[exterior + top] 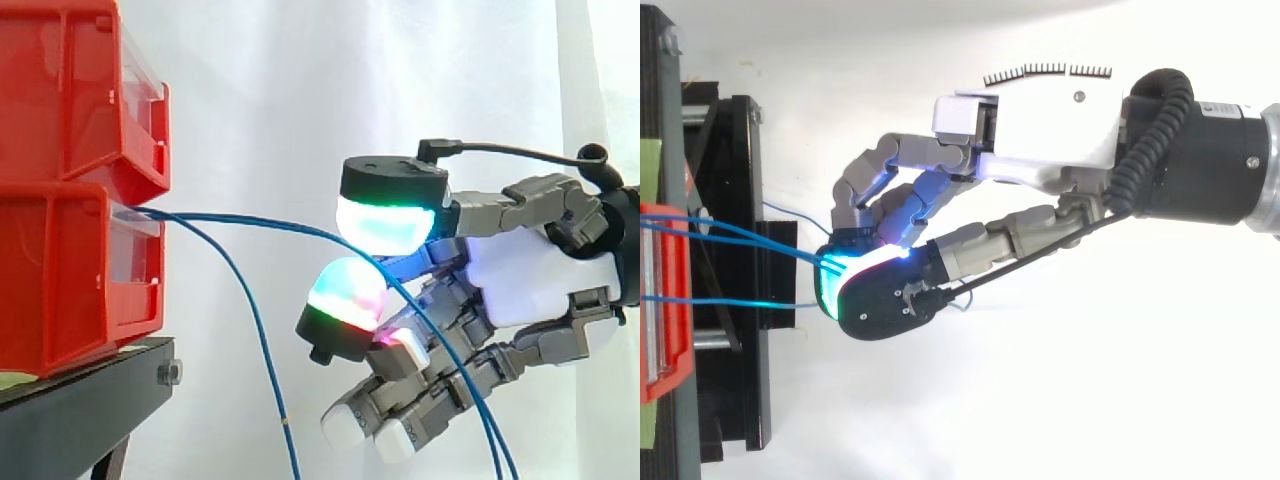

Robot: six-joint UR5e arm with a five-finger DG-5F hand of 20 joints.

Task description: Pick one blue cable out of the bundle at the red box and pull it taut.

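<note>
Two red bins [70, 270] are stacked on a black stand [80, 410] at the left. Thin blue cables come out of the lower bin. One blue cable [260, 223] runs almost level to the right into my hand [530, 275], then drops away below it. The hand's glowing pads [385, 225] are closed together on this cable, cyan-green above and green-magenta below. A second blue cable [255, 340] hangs loose in a curve below the bin. From above, my hand [1040, 130] reaches left, its curled fingers meeting where the blue cables [750, 247] arrive from the red bin [660, 300].
A white curtain hangs behind everything. The black stand [740, 200] juts toward the hand beneath the cables. A further blue strand [740, 302] runs from the bin to just below the lit pad.
</note>
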